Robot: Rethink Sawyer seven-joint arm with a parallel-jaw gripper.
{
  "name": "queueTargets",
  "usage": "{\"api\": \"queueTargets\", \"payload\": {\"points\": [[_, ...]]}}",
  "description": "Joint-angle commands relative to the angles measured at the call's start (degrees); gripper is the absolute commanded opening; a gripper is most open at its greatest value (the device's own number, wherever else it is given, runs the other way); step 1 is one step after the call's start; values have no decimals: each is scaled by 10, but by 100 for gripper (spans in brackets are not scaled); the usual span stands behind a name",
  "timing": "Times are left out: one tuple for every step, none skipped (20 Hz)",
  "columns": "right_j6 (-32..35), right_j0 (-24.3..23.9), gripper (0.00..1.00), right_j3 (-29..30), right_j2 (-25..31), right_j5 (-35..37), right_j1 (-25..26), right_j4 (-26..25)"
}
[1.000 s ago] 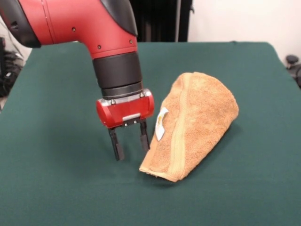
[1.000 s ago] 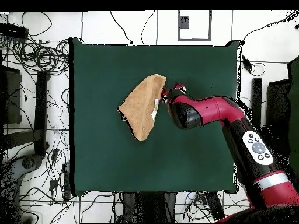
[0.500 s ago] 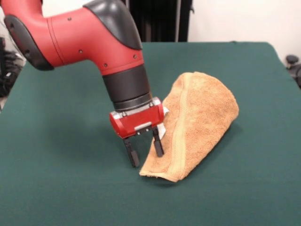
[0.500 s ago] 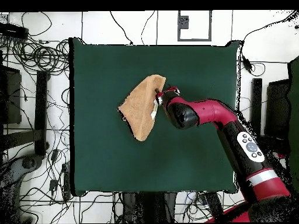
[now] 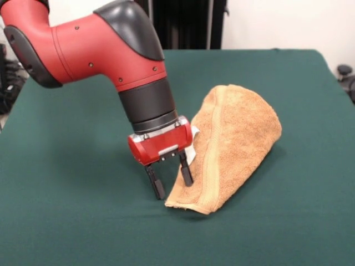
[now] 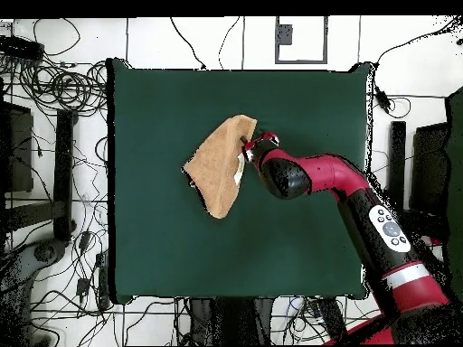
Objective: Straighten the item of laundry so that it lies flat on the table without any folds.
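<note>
The tan-orange towel [image 5: 236,144] lies folded over in a rounded wedge on the green table [image 5: 66,221], its woven band running along the left side and its white care tag partly hidden behind the gripper. It also shows in the overhead view [image 6: 220,165]. My gripper [image 5: 172,182] is open and low at the towel's left near corner. One finger [image 5: 186,174] rests on the towel's edge and the other stands just off it over the table. In the overhead view the gripper [image 6: 250,143] sits at the towel's right edge.
The table [image 6: 298,235] is far larger than the towel. Cables and equipment [image 6: 54,90] lie on the floor around the table's edges. A dark object [image 5: 345,72] stands off the table's right side.
The gripper has moved right and down from beside the towel to its left near corner, and one finger now rests on the towel's edge. The towel has not moved.
</note>
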Motion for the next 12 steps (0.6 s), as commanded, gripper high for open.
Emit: {"api": "queueTargets", "payload": {"points": [[-174, 28, 100, -32, 18, 64, 27, -7], [-174, 28, 100, -32, 17, 63, 26, -7], [-176, 29, 100, -33, 17, 64, 26, -7], [-178, 28, 100, -34, 18, 63, 27, -7], [-179, 27, 100, -36, 19, 62, 28, -7], [-181, 26, 100, -37, 21, 62, 30, -5], [-183, 25, 100, -39, 23, 62, 33, -4], [-187, 23, 100, -42, 26, 64, 39, -1], [-191, 21, 100, -44, 29, 67, 45, 2], [-197, 19, 100, -47, 35, 69, 51, 7], [-203, 17, 100, -49, 39, 71, 57, 9], [-207, 17, 100, -51, 40, 74, 61, 10]]}}
